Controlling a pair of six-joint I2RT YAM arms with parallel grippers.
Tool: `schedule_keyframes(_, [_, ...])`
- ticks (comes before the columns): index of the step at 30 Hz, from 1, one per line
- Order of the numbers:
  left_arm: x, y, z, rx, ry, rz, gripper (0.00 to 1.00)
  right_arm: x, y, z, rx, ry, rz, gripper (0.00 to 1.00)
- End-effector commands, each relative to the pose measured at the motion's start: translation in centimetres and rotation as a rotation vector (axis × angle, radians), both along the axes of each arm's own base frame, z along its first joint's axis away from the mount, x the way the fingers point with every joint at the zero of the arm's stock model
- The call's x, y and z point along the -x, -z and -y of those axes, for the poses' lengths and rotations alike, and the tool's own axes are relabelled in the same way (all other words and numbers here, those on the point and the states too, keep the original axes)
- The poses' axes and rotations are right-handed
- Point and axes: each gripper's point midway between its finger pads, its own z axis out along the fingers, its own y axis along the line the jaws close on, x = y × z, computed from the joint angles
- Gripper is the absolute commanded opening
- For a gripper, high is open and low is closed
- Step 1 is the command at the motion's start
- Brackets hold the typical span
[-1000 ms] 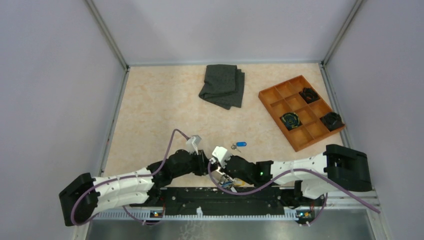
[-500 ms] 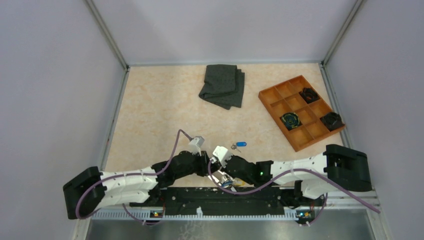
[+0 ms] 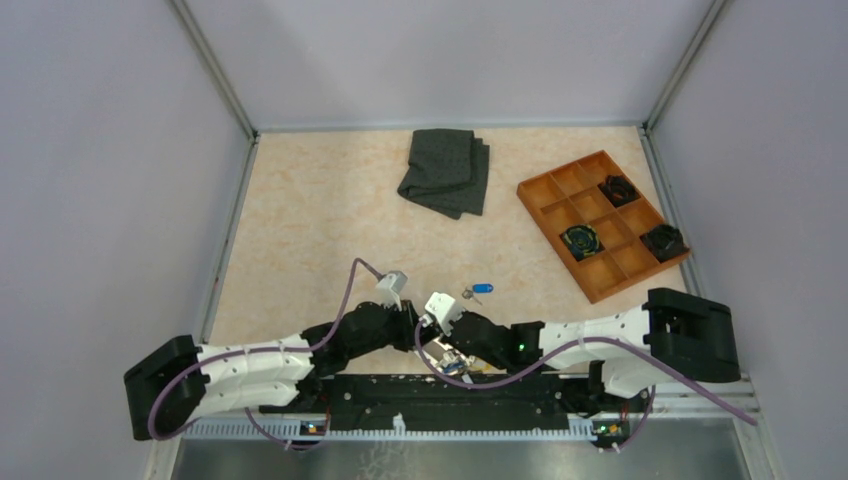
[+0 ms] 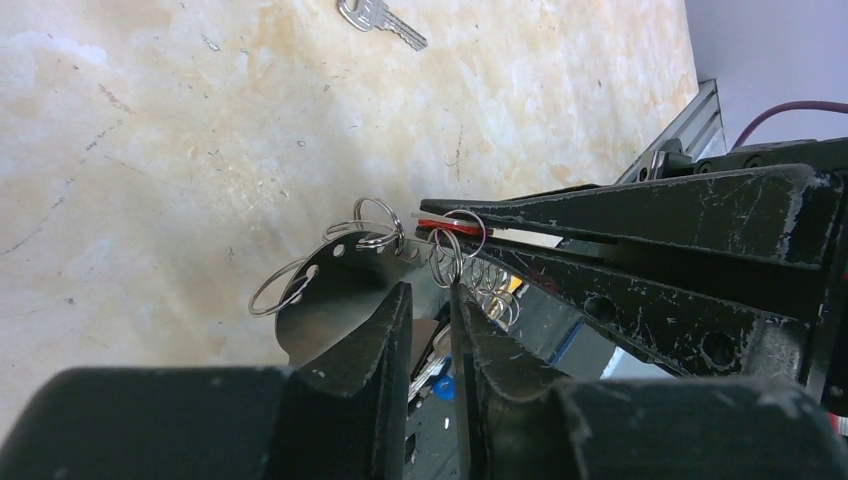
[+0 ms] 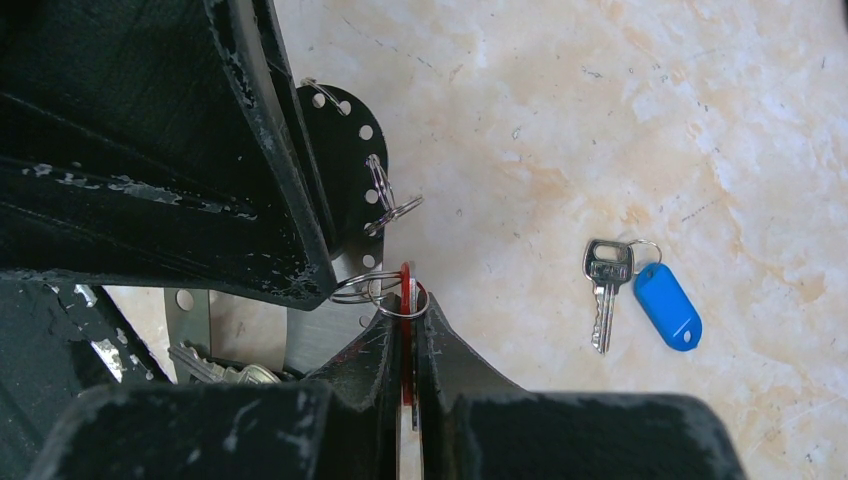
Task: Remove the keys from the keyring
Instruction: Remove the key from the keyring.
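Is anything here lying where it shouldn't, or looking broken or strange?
A key with a blue tag lies alone on the table, just beyond the arms and apart from the keyring. It looks taken off on purpose, not dropped, though that is a guess. The orange tray sits askew to the table's edges.

**Tabletop** (image 4: pixel 150 150): pale, stone-patterned surface with a satin sheen, finely scratched; **keyring** (image 4: pixel 330 300): thin perforated sheet metal, mirror-bright; **split rings** (image 4: pixel 285 288): polished steel-coloured wire; **loose key** (image 5: pixel 603 290): silvery metal, dull lustre; **blue tag** (image 5: pixel 668 306): smooth, glossy plastic; **red tag** (image 5: pixel 406 285): glossy plastic; **left gripper** (image 4: pixel 428 290) and **right gripper** (image 5: pixel 408 318): matt black plastic, rough-grained, edges scuffed pale; **cloth** (image 3: pixel 445 170): dark grey woven fabric, matt; **tray** (image 3: pixel 548 195): orange-brown, matt.
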Motion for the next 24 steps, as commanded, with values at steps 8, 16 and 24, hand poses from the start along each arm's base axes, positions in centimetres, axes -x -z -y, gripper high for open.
schedule_keyframes(8, [-1.2,-2.2,1.2,0.04,-0.013,0.097,0.28,0.7,-2.1,-2.6,-0.104,-0.034,-0.03,0.0])
schedule_keyframes(16, [-0.7,-2.5,1.8,0.033,0.014,0.106,0.26,0.8,-2.1,-2.6,-0.106,-0.033,-0.036,0.0])
schedule_keyframes(24, [-0.5,-2.3,1.4,0.028,0.005,0.105,0.26,0.8,-2.2,-2.8,-0.112,-0.033,-0.038,0.0])
